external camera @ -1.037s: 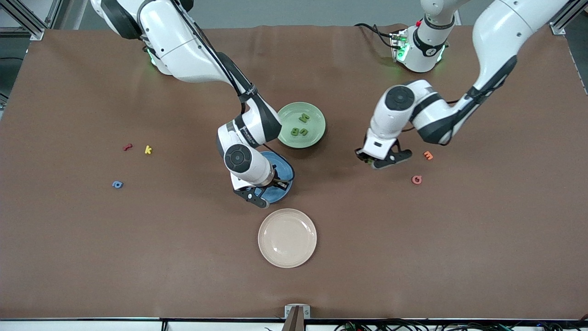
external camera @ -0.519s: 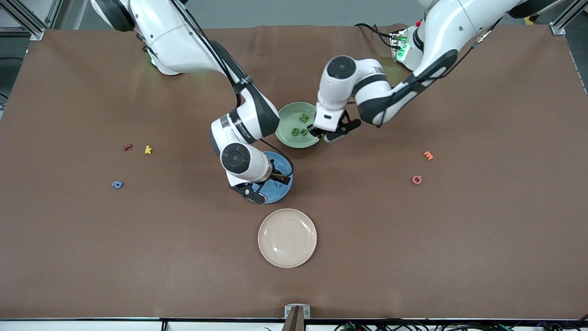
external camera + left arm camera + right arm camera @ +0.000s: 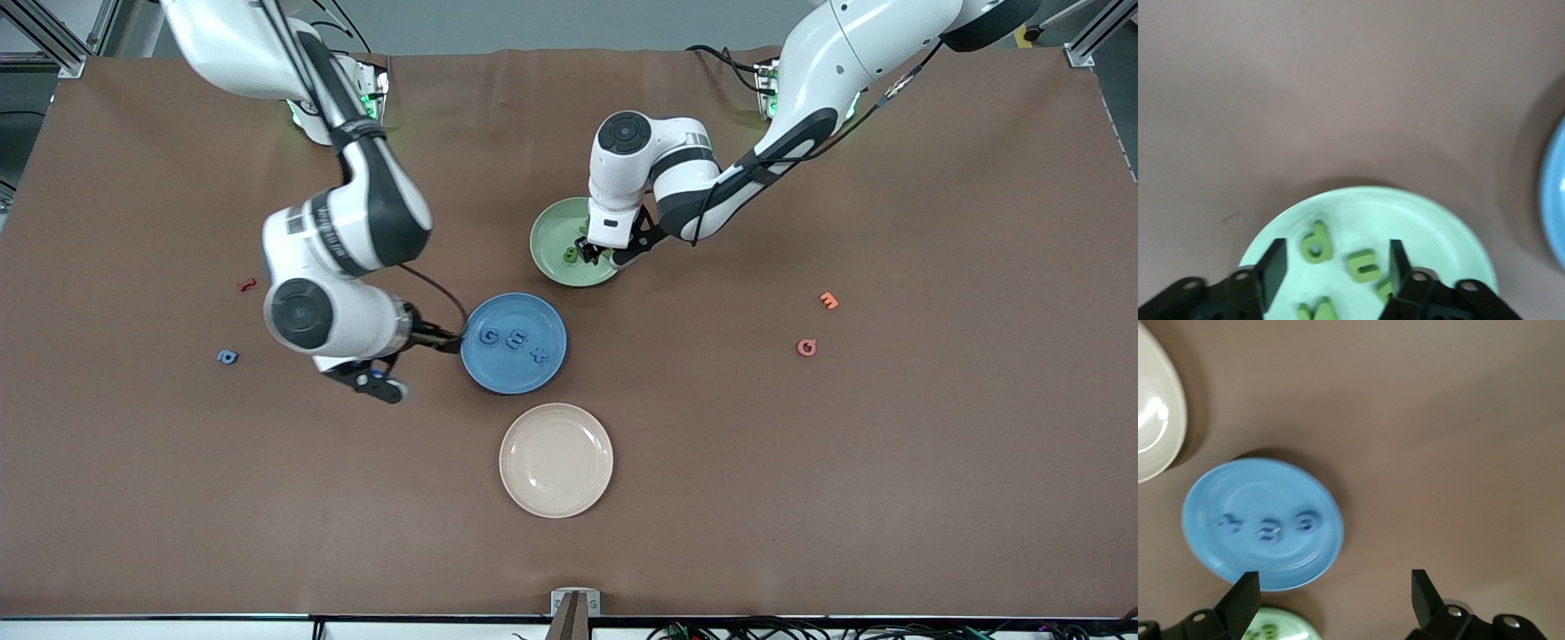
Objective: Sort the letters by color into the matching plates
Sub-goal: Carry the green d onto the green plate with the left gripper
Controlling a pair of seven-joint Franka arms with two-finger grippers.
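Hands: the left hand (image 3: 1331, 270) is open over the green plate (image 3: 551, 258); the right hand (image 3: 1331, 593), open beside the blue plate (image 3: 514, 343), should go slowly to the blue letter (image 3: 228, 356).

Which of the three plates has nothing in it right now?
The cream plate, nearest the front camera. The blue plate holds blue letters, the green plate green ones.
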